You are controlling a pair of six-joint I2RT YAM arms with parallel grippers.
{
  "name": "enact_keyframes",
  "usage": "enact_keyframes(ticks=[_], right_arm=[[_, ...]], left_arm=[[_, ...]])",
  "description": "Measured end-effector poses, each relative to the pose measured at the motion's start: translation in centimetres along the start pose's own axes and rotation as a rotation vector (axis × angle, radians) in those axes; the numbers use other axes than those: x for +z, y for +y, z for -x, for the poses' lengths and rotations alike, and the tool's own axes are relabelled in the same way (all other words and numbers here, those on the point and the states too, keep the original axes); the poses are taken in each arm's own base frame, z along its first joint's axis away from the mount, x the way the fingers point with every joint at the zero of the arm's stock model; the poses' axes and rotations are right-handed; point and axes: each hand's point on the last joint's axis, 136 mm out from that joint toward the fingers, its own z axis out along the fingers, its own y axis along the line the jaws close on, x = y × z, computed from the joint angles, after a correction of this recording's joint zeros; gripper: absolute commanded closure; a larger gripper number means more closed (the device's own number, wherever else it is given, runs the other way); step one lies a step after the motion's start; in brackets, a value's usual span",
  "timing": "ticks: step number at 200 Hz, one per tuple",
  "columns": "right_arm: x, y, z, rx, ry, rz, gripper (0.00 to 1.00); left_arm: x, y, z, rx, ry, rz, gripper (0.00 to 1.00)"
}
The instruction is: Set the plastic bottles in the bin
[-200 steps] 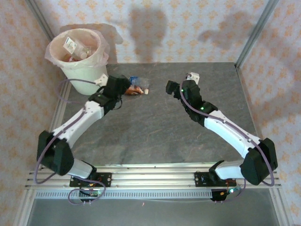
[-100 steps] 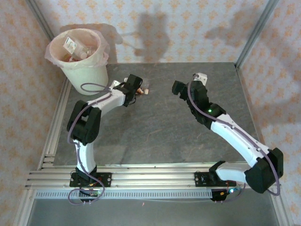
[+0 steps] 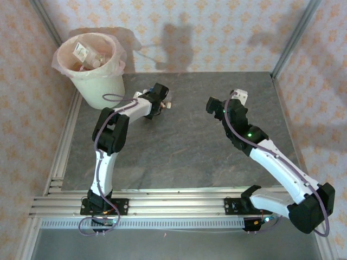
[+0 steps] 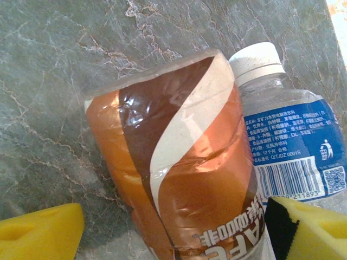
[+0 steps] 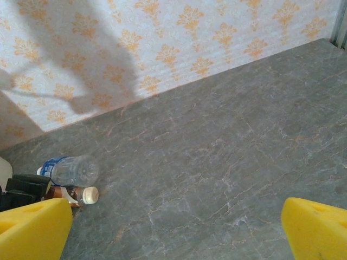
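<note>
Left gripper [image 4: 174,236] is down on the table [image 3: 179,157], far-left side, and its yellow fingers [image 4: 38,230] straddle the orange-labelled bottle [image 4: 179,162], which lies flat between them. The jaws stand wide apart: bare stone shows between one finger and the bottle, while the other finger's black pad sits right at the label's edge (touching or just shy, I cannot tell), so nothing is gripped. Lying against that bottle's side is the blue-labelled bottle [image 4: 293,146], white cap on, outside the jaws. From above, the pair lies near the bin [image 3: 92,81], which stands at the table's far-left corner with its pale pink liner [image 3: 118,54] over the rim and more plastic bottles [image 3: 87,53] inside. Over on the other side, the right gripper [image 5: 173,230] hangs above bare stone toward the far middle of the table, well apart from the pair, fingers spread wide with nothing between them.
</note>
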Motion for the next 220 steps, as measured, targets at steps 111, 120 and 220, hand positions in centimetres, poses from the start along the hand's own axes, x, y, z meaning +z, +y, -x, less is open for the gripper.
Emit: enact_keyframes(ticks=[111, 120, 220], right_arm=[[0.0, 0.0, 0.0, 0.001, 0.000, 0.000, 0.01], [0.0, 0.0, 0.0, 0.001, 0.001, 0.000, 0.01], [0.3, 0.4, -0.5, 0.008, 0.018, 0.016, 0.01]], left_arm=[[-0.3, 4.6, 1.5, 0.021, -0.040, 0.081, 0.20], [-0.2, 4.9, 1.9, 0.017, -0.040, 0.088, 0.22], [-2.2, 4.5, 5.1, 0.184, -0.082, 0.066, 0.39]])
